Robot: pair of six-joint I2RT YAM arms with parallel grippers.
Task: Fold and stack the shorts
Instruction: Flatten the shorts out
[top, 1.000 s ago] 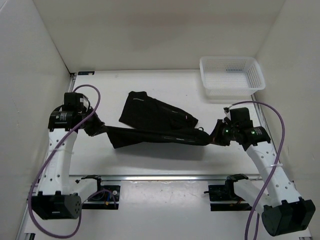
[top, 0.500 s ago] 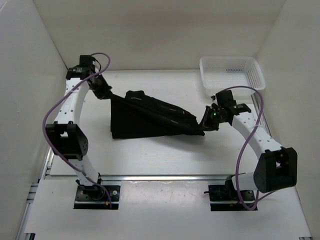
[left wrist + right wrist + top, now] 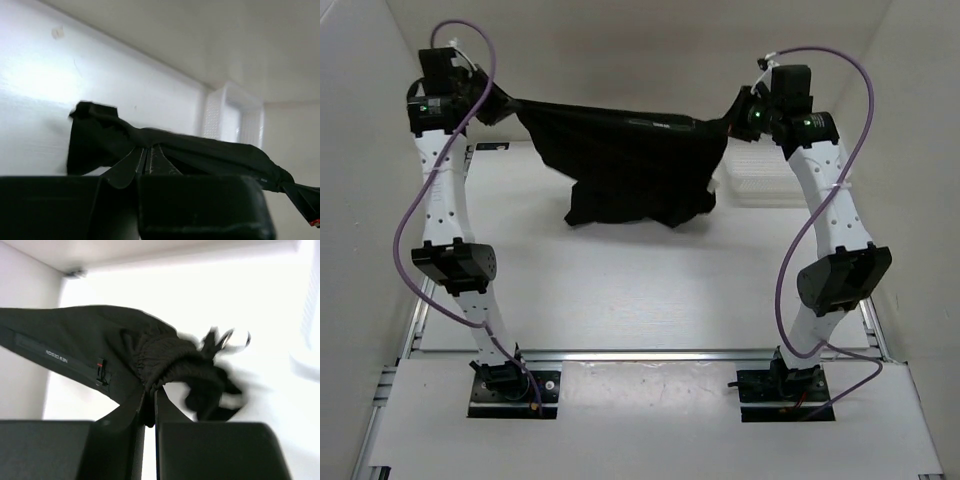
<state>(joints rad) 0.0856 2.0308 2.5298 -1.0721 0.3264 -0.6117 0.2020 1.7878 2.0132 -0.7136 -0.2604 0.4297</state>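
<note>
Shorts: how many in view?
1. The shorts hang stretched in the air between the left claw and the right claw, over the far side of the table. Their folds could hide a second pair, but none shows.

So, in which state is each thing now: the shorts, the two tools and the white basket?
shorts: held up, stretched between both tools, lower part hanging loose, not folded.
left tool: shut on one end of the shorts.
right tool: shut on the other end, where the fabric is bunched.
basket: upright on the table, partly hidden; contents not visible.
</note>
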